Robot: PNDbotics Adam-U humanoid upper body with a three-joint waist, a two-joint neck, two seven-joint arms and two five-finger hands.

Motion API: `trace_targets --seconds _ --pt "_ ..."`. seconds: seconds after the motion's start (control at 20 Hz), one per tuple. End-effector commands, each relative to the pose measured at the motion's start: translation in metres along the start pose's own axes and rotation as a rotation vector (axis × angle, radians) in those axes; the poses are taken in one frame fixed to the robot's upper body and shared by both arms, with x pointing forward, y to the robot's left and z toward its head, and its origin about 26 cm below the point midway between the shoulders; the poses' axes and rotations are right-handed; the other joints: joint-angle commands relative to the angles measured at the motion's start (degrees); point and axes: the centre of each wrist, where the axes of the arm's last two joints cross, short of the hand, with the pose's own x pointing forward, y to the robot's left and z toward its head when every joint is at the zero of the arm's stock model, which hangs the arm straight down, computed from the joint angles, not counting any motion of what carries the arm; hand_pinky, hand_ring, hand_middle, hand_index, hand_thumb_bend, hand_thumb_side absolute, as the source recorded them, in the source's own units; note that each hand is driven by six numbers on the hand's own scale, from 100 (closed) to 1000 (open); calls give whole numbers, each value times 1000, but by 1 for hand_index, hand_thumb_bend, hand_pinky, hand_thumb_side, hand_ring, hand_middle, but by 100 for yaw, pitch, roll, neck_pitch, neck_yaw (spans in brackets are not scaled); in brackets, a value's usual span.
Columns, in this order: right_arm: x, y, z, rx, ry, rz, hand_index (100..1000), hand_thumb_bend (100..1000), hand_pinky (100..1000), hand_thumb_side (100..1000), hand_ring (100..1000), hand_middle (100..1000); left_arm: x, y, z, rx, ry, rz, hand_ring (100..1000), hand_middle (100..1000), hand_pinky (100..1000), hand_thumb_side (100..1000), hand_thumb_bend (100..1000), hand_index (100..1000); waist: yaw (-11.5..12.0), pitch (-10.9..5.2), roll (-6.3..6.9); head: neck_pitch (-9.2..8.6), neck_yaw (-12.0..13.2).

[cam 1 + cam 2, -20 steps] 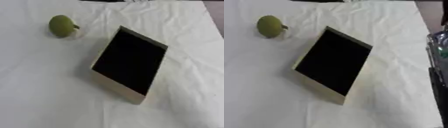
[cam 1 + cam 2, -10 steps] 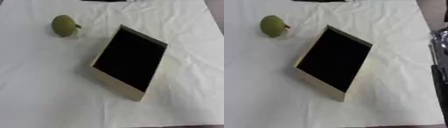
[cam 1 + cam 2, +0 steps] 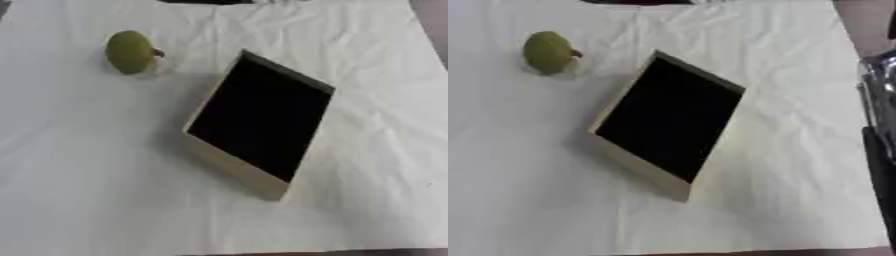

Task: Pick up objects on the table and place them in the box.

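On the white cloth [image 3: 79, 170], a green fruit [image 3: 129, 52] near the box [image 3: 234, 161].

Only my right robot hand shows, at the right edge of the right eye view.

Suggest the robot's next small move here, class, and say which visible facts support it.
Probably bring the left hand in toward the green fruit: it lies alone on the white cloth, up-left of the box, apart from it, and that hand is not in view yet.
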Motion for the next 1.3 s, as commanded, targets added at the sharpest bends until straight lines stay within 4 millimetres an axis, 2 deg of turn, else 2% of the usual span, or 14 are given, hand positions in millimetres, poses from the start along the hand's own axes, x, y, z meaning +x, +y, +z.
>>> trace_targets --seconds 0.05,0.1,0.15,0.25,0.3,0.55,0.65,0.7,0.75,0.9,1.1,1.3 --pt "7 0 -7 -1 -30 -17 840 406 791 629 680 700 2 -2 -11 -54 -12 -40 740 756 711 770 487 904 -5 -118 29 -19 34" --pt "7 1 -7 -1 -30 -19 838 407 791 629 680 700 1 -9 -12 -87 -17 -55 755 772 727 769 491 916 -11 -114 38 -31 46" --pt "7 1 -7 0 -30 -21 838 407 791 629 680 700 0 -17 -13 -126 -24 -73 793 812 769 707 522 938 -20 -111 47 -42 54" --pt "7 2 -7 0 -30 -23 838 407 791 629 680 700 -2 -33 -13 -207 -40 -110 832 835 830 628 565 947 -39 -110 58 -55 66" --pt "7 2 -7 0 -30 -24 838 407 791 629 680 700 -4 -41 -12 -249 -46 -130 835 836 834 621 568 946 -49 -111 60 -58 72" --pt "7 3 -7 -1 -29 -27 838 406 791 630 680 700 -15 -73 -10 -438 -63 -209 868 845 899 403 601 934 -76 -121 62 -56 91" --pt "7 3 -7 0 -27 -29 838 406 792 630 680 700 -19 -80 -11 -502 -68 -230 876 844 910 261 595 927 -74 -127 57 -46 93" --pt "7 3 -7 1 -26 -29 838 406 792 631 680 700 -20 -84 -12 -531 -70 -239 878 843 911 219 599 925 -73 -130 55 -41 93" --pt "7 3 -7 1 -25 -29 838 405 792 631 680 700 -22 -86 -12 -559 -72 -246 881 843 912 100 596 924 -71 -132 53 -37 93" --pt "7 3 -6 -1 -23 -30 838 404 792 632 680 700 -24 -88 -14 -613 -92 -249 870 829 895 100 549 909 -61 -138 47 -23 92" --pt "7 3 -5 -1 -18 -27 837 403 792 633 679 700 -26 -69 -20 -608 -140 -193 849 808 861 100 573 891 -46 -143 48 -2 82" --pt "6 2 -5 -1 -16 -22 837 404 792 632 679 699 -36 -56 -20 -644 -176 -175 859 821 869 100 556 896 -29 -151 62 22 66"
